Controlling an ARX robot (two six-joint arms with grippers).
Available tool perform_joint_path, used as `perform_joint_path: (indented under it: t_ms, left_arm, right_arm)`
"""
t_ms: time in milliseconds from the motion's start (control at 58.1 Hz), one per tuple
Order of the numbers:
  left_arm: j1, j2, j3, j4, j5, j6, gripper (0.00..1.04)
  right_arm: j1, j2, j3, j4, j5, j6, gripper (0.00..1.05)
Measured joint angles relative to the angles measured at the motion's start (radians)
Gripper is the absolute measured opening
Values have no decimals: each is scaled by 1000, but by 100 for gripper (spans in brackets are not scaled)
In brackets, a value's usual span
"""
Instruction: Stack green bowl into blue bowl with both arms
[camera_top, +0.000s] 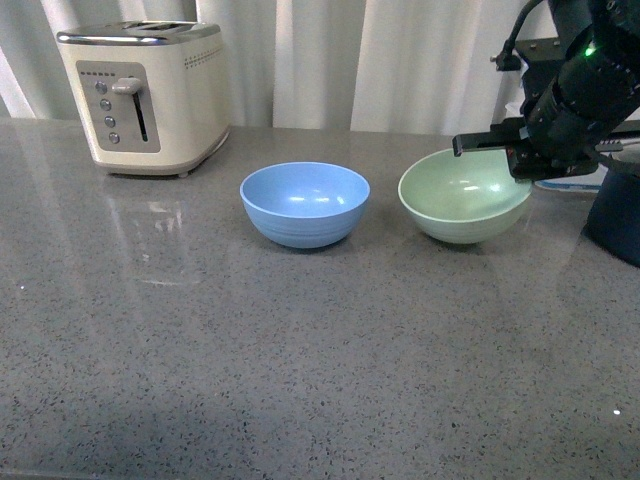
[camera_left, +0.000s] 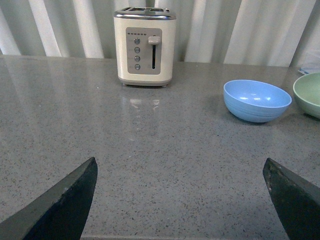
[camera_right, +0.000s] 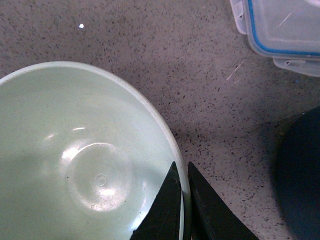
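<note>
Grey stone counter (camera_top: 300, 350), cream toaster (camera_top: 145, 95) at the back left. Both bowls are empty: the blue bowl (camera_top: 305, 203) sits mid-counter and the green bowl (camera_top: 460, 200) is to its right, not touching. The right gripper (camera_right: 181, 167) is pinched on the green rim, with a dark pot (camera_top: 615, 215) and a lidded clear tub (camera_right: 285, 30) crowding that side. The left gripper (camera_left: 179, 165) gapes wide, holding nothing.

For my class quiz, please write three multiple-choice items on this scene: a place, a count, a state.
1. The toaster stands: A left of both bowls; B between them; C right of both.
2. Bowls visible: A one; B two; C three.
3. The right tool is: A open above the toaster; B shut on the rim of the green bowl; C open, empty.
Answers: A, toaster is left of the blue bowl; B, one blue, one green; B, fingers pinch the rim.
</note>
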Motion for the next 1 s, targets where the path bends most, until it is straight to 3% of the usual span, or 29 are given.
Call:
perform_joint_path:
  t_ms: [224,413,654,998]
  left_arm:
    - [0,0,0,0,0,0,98]
    - [0,0,0,0,0,0,98]
    - [0,0,0,0,0,0,98]
    - [0,0,0,0,0,0,98]
  right_arm:
    - [17,-103,-4,49,-35,-6,1]
    - [111,-126,2,120,-106,28,1]
    - [201,-24,51,175,-112,62,1]
    - [229,91,108,147,-107,92,1]
